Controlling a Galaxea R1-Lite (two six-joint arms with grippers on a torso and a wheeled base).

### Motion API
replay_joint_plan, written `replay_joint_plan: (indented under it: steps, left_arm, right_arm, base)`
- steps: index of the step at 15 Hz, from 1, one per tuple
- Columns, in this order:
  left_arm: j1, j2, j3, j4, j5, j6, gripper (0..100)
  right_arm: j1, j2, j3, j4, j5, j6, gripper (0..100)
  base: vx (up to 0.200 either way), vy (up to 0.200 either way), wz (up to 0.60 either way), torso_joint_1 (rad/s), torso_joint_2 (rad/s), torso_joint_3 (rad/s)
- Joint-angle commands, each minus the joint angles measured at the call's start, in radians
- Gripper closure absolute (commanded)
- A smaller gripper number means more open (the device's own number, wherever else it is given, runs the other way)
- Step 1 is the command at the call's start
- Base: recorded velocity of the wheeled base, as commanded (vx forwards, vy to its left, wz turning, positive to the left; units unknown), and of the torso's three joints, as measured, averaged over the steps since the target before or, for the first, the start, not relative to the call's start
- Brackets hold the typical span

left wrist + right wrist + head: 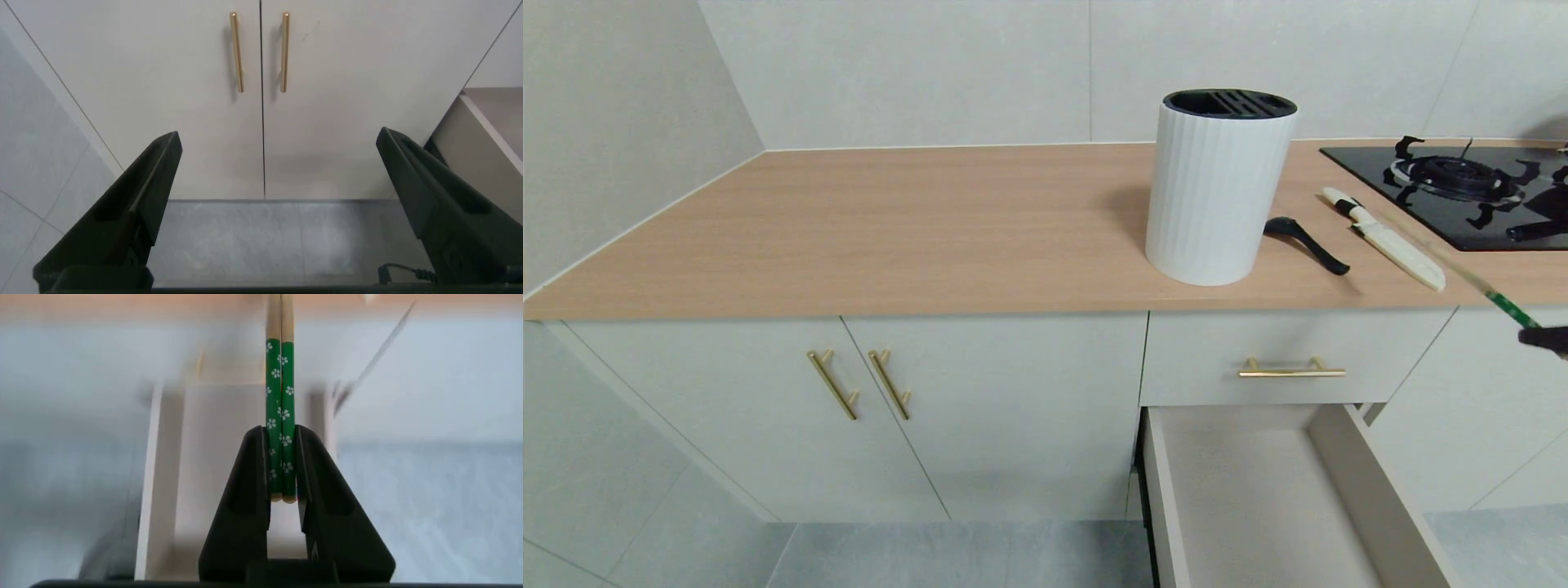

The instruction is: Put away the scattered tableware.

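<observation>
On the light wooden countertop (890,229), right of its middle, a white ribbed cylindrical holder (1213,196) partly hides a black spoon (1311,245), with a cream knife (1388,238) beside it near the front edge. The right gripper (283,439), half cut off, is clamped on green-ended bamboo chopsticks (282,376) slanting over that edge; the left gripper (278,204) gapes wide, holding nothing, before cabinet doors (343,106).
</observation>
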Motion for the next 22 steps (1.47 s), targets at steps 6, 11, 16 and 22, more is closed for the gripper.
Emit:
replay_joint_plan:
  steps: [6,11,16,22]
  left_arm:
    - [0.000,0.001,0.000,0.000,0.000,-0.001,0]
    - [0.000,0.001,0.000,0.000,0.000,-0.001,0]
    - [0.000,0.001,0.000,0.000,0.000,-0.001,0]
    - [0.000,0.001,0.000,0.000,0.000,-0.001,0]
  right_arm:
    - [0.035,-0.151,0.183,0.060,0.177,-0.236,100]
    - [0.092,-0.125,0.325,-0.114,0.176,-0.295,100]
    - [0.092,-0.125,0.354,-0.134,0.179,-0.344,100]
    - [0.112,-0.124,0.380,-0.139,0.179,-0.377,100]
  base:
    - [0.000,0.000,0.00,0.000,0.00,0.000]
    - [0.000,0.000,0.00,0.000,0.00,0.000]
    - [0.000,0.000,0.00,-0.086,0.19,0.108]
    - [0.000,0.000,0.00,-0.200,0.46,0.257]
